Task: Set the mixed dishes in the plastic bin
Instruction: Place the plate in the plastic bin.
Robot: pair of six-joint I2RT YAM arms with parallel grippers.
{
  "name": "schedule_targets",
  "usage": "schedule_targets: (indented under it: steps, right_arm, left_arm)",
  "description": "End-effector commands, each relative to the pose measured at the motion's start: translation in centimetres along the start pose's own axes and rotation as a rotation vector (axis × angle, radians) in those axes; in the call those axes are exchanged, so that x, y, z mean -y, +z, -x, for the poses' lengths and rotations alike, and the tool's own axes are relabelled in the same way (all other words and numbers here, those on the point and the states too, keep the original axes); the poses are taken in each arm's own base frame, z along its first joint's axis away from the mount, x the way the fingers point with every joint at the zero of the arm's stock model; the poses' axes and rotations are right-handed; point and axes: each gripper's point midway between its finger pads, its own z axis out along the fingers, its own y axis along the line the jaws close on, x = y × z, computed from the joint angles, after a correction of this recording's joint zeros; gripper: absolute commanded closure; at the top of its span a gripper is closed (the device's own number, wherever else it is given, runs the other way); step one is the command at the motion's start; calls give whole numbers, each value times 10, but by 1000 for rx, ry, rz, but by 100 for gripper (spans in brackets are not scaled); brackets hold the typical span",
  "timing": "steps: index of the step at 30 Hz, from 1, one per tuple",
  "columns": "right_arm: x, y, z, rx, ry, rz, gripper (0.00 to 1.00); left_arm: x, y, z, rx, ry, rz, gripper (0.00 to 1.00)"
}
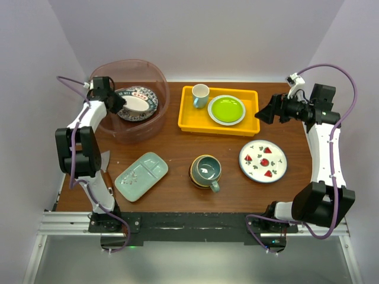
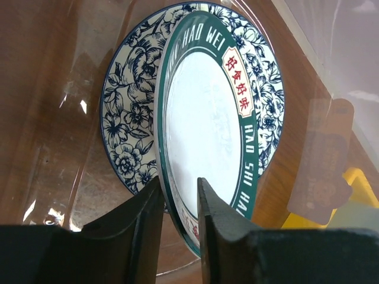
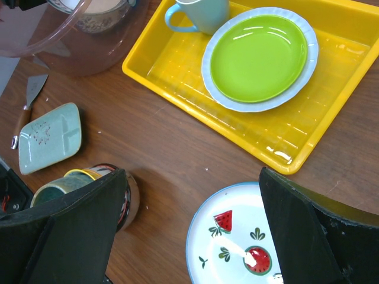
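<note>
The plastic bin (image 1: 161, 76) stands at the back left. A blue floral plate (image 1: 149, 94) lies in it. My left gripper (image 1: 118, 104) is inside the bin, opening around the rim of a white plate with a green lettered band (image 1: 136, 105), which leans on the floral plate. In the left wrist view the fingers (image 2: 142, 225) straddle that plate (image 2: 201, 130) in front of the floral plate (image 2: 127, 118). My right gripper (image 1: 264, 112) is open and empty above the table. Below it lies the white plate with red watermelon marks (image 3: 237, 242), also in the top view (image 1: 263, 160).
A pale green divided tray (image 1: 141, 176) and a teal mug in stacked bowls (image 1: 205, 170) sit at the front. A yellow tray (image 1: 189, 121) holds a lime-green plate (image 1: 226, 109) and a small cup (image 1: 200, 94). A small spatula (image 3: 26, 103) lies near the bin (image 3: 71, 35).
</note>
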Motion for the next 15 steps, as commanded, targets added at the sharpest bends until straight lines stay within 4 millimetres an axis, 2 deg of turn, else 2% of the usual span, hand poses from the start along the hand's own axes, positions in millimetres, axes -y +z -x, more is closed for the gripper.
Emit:
schedule_targets:
  steps: [1, 4, 5, 6, 7, 8, 11, 15]
  right_arm:
    - [-8, -4, 5, 19, -27, 23, 2]
    - [-9, -5, 5, 22, -29, 26, 2]
    - [-9, -4, 5, 21, -28, 26, 2]
    - [-9, -4, 5, 20, -27, 26, 2]
    - [-9, -5, 5, 22, -30, 26, 2]
    - [-9, -5, 5, 22, -32, 24, 2]
    - [-9, -6, 4, 24, -32, 21, 2]
    - [-10, -6, 4, 21, -35, 24, 2]
  left_arm:
    - [7, -9, 15, 42, -30, -45, 61]
    - [8, -18, 22, 59, -30, -43, 48]
    - [8, -22, 25, 67, -30, -43, 35]
    - [8, -25, 26, 70, -25, -37, 34]
    - [7, -28, 26, 72, -27, -31, 24]
    - [6, -33, 27, 79, -24, -30, 9]
    - [3, -44, 28, 87, -25, -19, 0]
    - [9, -62, 33, 108, -23, -48, 0]
